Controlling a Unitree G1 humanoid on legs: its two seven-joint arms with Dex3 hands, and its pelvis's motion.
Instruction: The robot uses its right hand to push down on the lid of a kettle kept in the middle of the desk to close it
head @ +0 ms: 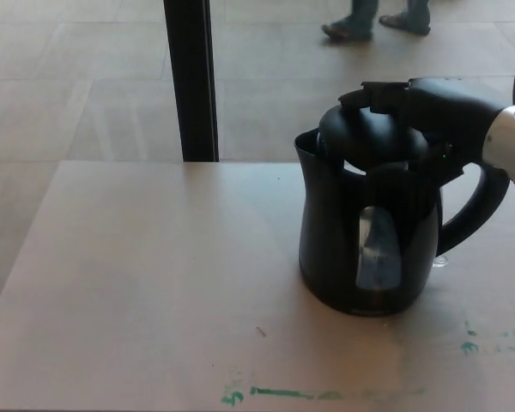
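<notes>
My right hand lay flat on the lid, holding nothing. The kettle stood right under it.

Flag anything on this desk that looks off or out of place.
Green marks smear the desk near its front edge, with more at the right. The kettle stands upright; its lid is not fully shut, a gap showing under it, with the right hand on top.
</notes>
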